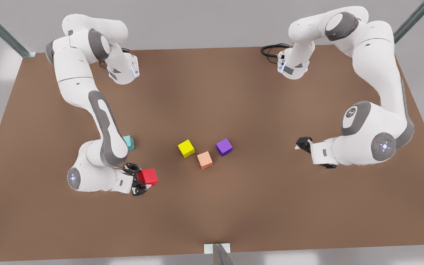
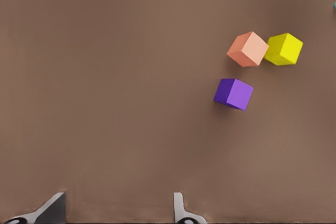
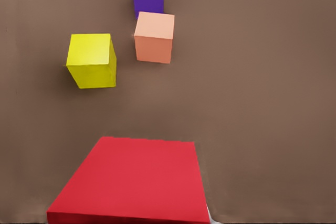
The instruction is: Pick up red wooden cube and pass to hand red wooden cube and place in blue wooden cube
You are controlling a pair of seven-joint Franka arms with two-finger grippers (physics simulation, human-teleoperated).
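Sitting pinched between the right gripper's (image 1: 141, 181) fingers at the front view's left, the red wooden cube (image 1: 148, 176) looks lifted and turned toward the middle — presumably for the handover. The left gripper (image 1: 302, 143) waits well apart, fingers spread and empty; yellow cube (image 1: 186, 148), salmon cube (image 1: 205, 160) and purple cube (image 1: 224, 147) lie between, while the blue wooden cube (image 1: 129, 142) sits half-hidden behind the right arm.

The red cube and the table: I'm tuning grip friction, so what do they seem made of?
Red wooden cube, between the right gripper jaws: flat matte red, no grain, so painted wood or plastic. Table: uniform matte brown, like fibreboard; uncertain.
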